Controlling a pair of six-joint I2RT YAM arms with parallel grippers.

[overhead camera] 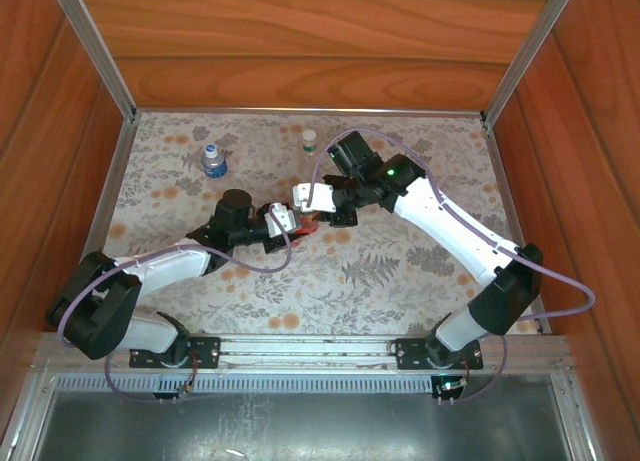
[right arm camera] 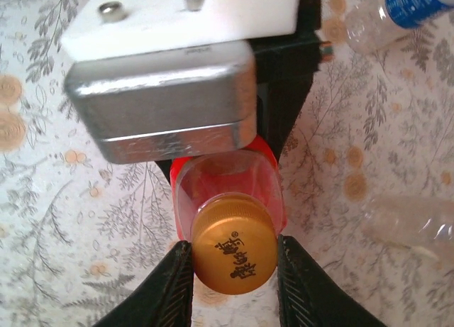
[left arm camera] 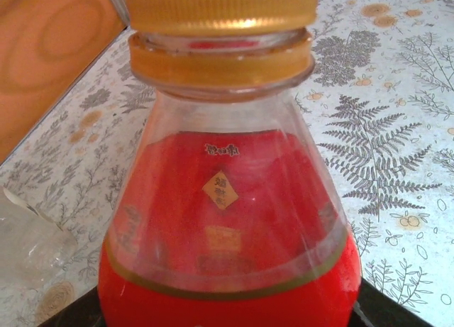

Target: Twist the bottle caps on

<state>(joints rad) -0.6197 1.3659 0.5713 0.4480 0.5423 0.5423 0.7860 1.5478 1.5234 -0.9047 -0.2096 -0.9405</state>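
Note:
The red bottle (left arm camera: 227,220) is held above the table with its neck toward my right gripper, and my left gripper (overhead camera: 290,223) is shut on its body. Its fingers are hidden behind the bottle in the left wrist view. The orange cap (right arm camera: 234,243) sits on the bottle's neck. My right gripper (right arm camera: 233,245) is shut on that cap, a black finger (right arm camera: 174,284) pressing each side. The short clear bottle with a blue label (overhead camera: 213,161) wears a blue cap and stands at the back left. The slim clear bottle (overhead camera: 309,141), white cap on top, stands at the back centre.
Wooden walls (overhead camera: 300,41) and metal rails close the floral table (overhead camera: 400,271) on three sides. Both arms meet over the middle of the table. Blurred clear plastic (left arm camera: 28,242) lies at the lower left of the left wrist view.

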